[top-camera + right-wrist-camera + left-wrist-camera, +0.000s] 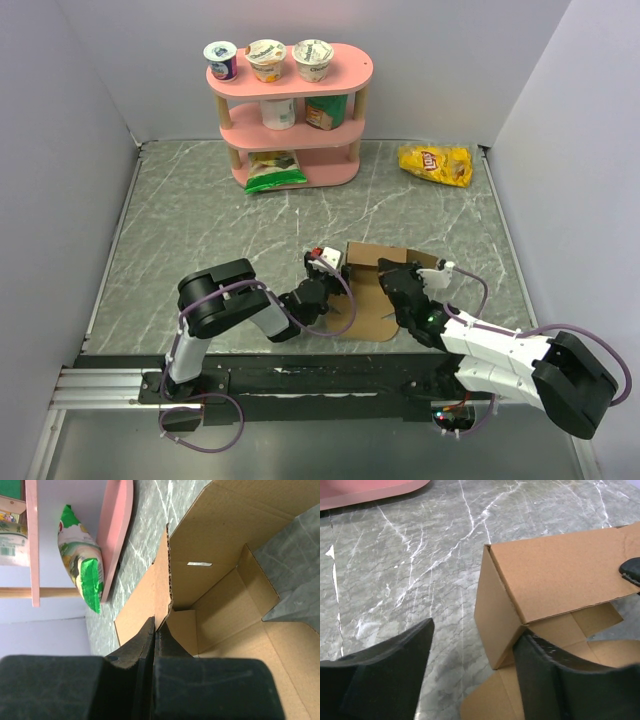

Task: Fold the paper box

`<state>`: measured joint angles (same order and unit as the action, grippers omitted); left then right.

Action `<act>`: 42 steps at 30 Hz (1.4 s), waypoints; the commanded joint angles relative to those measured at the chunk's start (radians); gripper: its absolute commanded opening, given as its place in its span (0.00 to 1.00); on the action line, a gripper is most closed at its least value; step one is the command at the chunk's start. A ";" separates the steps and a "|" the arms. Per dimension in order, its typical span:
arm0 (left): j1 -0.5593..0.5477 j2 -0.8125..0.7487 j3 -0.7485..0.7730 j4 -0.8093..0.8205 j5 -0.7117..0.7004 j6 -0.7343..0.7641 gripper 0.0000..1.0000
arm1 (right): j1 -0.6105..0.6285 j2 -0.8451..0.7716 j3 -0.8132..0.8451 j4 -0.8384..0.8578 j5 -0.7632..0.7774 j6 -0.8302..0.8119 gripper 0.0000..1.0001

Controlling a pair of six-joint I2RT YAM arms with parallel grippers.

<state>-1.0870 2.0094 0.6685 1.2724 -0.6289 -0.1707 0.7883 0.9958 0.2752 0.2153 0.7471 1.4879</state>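
You had one paper box (pixel 368 288): your right gripper (pixel 156 627) was pinched tight on its upright flap; your left gripper (pixel 476 632) gaped, holding nothing.

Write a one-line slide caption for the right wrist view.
Right gripper pinches an upright flap of the paper box; pink shelf and green snack bag behind.

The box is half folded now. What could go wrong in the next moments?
1. The right hand pinches only the thin edge of one raised wall of the box. The wall may slip out or crease there.
2. The left hand is open, with the box's upright corner between its fingers. Closing there could crush the corner instead of folding it.
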 commanded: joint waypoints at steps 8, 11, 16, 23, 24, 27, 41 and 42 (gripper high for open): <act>0.013 0.018 0.028 0.097 -0.195 0.027 0.67 | 0.020 -0.008 0.010 -0.180 -0.064 -0.009 0.00; 0.013 0.029 0.028 0.119 -0.184 0.031 0.89 | 0.020 -0.008 0.005 -0.174 -0.066 -0.008 0.00; 0.015 0.046 0.037 0.143 -0.147 0.042 0.98 | 0.019 0.003 0.005 -0.163 -0.075 -0.005 0.00; 0.013 0.089 0.077 0.157 -0.175 0.065 0.84 | 0.020 0.017 0.010 -0.154 -0.086 -0.008 0.00; 0.015 0.092 0.082 0.160 -0.187 0.071 0.80 | 0.022 0.017 0.010 -0.156 -0.086 -0.006 0.00; 0.013 0.095 0.097 0.124 -0.257 0.053 0.67 | 0.022 0.009 0.015 -0.171 -0.078 -0.005 0.00; 0.016 0.091 0.060 0.142 -0.339 0.077 0.34 | 0.020 -0.034 0.047 -0.295 -0.043 0.038 0.00; 0.016 0.091 0.056 0.145 -0.339 0.080 0.34 | 0.020 -0.048 0.047 -0.300 -0.043 0.037 0.00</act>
<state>-1.1137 2.0937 0.7399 1.3071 -0.7853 -0.1154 0.8032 0.9848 0.3275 0.1265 0.6632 1.5345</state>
